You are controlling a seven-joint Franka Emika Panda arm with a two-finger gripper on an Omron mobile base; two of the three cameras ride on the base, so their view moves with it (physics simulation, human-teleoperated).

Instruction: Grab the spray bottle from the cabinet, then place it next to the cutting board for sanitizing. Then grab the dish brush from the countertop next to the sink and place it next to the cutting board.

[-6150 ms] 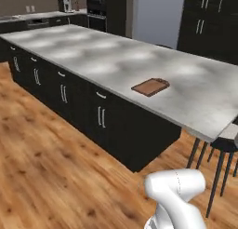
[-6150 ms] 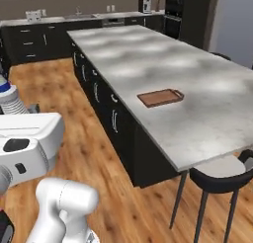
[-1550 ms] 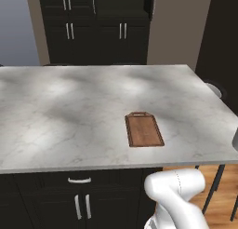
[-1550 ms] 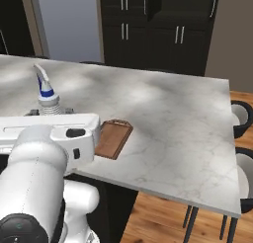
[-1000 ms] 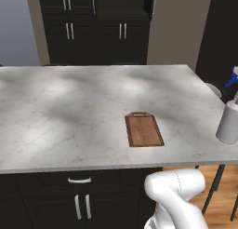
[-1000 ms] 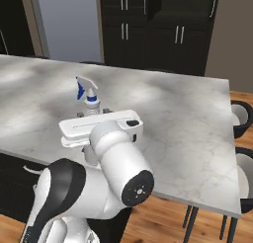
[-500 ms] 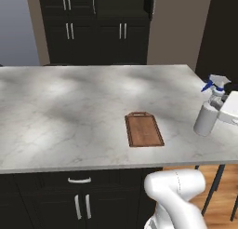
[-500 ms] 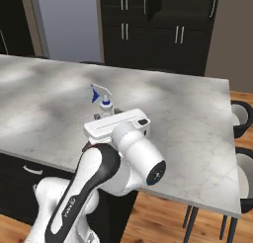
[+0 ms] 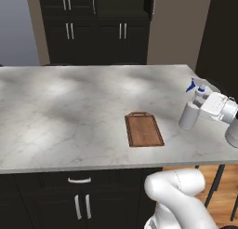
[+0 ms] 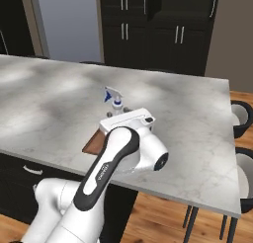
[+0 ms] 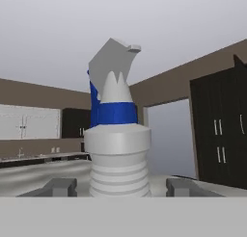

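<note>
A: Two fingers of the tool show low in the hand view, one on each side of the spray bottle. Are they closed on it?

B: Yes, they are clamped on its ribbed white body, below the blue collar and the white spray head.

A: Where does the bottle sit in the room?

B: In the left base view the spray bottle is upright over the right part of the marble surface, held from the right by the tool. Whether its base touches the marble, I cannot tell.

A: And the cutting board?

B: The cutting board lies flat on the surface near the front edge, its small handle at the far short end. The bottle is to its right, near but apart from it.

A: What does the other side show?

B: In the right base view the spray bottle pokes up just behind the white hand, and a corner of the cutting board shows beside the arm. The dark cabinet stands behind the surface.
</note>
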